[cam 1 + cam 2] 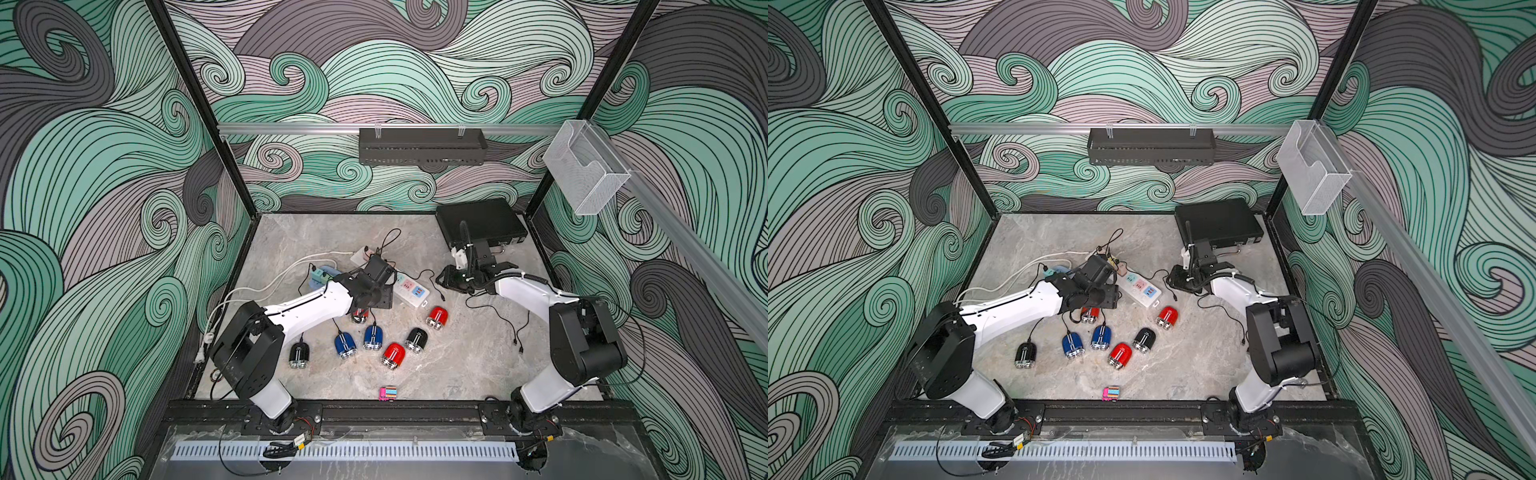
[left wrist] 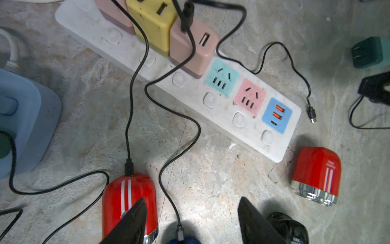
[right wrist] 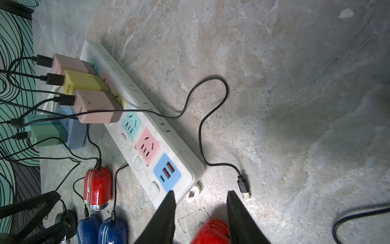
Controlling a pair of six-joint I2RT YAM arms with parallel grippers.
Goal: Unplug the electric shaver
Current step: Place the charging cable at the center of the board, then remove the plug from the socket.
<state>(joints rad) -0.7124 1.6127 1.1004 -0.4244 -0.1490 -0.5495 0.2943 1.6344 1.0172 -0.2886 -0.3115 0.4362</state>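
Note:
Several electric shavers lie on the marble table. A red shaver (image 2: 126,196) has a black cable (image 2: 128,166) plugged into its end, running from the chargers on the white power strip (image 2: 278,143). My left gripper (image 2: 192,211) hangs open above it, one finger (image 2: 137,215) over the shaver's body. A second red shaver (image 3: 211,232) lies with no cable in it by the strip's end (image 3: 181,152). My right gripper (image 3: 201,198) stands open above it and holds nothing. A loose cable end (image 3: 243,187) lies beside it.
Blue shavers (image 1: 345,345) (image 1: 373,336), black ones (image 1: 415,338) (image 1: 299,354) and a red one (image 1: 392,354) lie toward the front. A blue socket block (image 1: 324,276) is left of the strip, a black box (image 1: 482,224) at back right, a pink toy car (image 1: 387,393) at the front edge.

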